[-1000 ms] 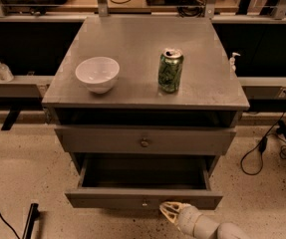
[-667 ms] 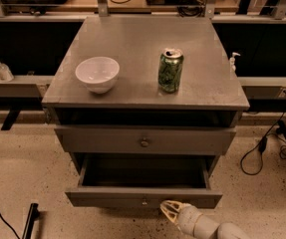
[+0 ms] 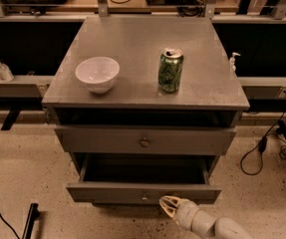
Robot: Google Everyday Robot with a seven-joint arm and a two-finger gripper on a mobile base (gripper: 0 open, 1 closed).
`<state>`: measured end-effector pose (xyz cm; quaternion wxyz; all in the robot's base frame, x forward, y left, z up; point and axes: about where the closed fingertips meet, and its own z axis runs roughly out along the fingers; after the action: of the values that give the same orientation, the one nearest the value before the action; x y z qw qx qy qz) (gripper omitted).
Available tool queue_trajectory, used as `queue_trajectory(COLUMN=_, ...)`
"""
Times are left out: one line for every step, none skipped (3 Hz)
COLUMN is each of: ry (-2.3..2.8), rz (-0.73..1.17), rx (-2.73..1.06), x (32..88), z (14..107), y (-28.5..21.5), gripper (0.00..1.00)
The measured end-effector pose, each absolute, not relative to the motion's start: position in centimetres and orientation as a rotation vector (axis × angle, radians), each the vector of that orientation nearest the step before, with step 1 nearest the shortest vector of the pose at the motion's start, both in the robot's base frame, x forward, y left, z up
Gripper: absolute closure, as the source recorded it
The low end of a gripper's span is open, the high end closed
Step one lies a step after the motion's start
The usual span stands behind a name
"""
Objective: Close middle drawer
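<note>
The grey cabinet's middle drawer (image 3: 107, 192) stands pulled out well past the drawer above it. Its dark inside (image 3: 142, 169) looks empty, and its small round knob (image 3: 144, 197) sits at the centre of the flat front. My gripper (image 3: 170, 206), pale and at the end of a grey-white arm coming from the lower right, is just below the drawer front's bottom edge, a little right of the knob. It is at or very near the front panel. The lowest drawer is hidden under the open one.
The upper drawer (image 3: 97, 140) is partly open. A white bowl (image 3: 97, 73) and a green can (image 3: 170, 70) stand on the cabinet top (image 3: 132, 39). Black cables (image 3: 262, 153) lie on the speckled floor at the right, and a dark bar (image 3: 29, 222) at the lower left.
</note>
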<state>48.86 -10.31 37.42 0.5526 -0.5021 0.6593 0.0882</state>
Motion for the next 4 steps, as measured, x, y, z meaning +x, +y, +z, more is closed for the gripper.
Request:
queue_trajectory(ry=1.555, rz=0.198, rx=-1.192, x=51.1, z=37.0, y=-9.6, gripper=1.00)
queue_trajectory(ry=1.555, rz=0.198, rx=-1.192, x=51.0, z=37.0, y=-9.6, gripper=1.00)
queue_trajectory(ry=1.564, rz=0.187, rx=-1.186, x=52.4, z=36.3, y=-9.4, gripper=1.00)
queue_trajectory(ry=1.564, rz=0.187, rx=-1.186, x=52.4, z=36.3, y=-9.4, gripper=1.00)
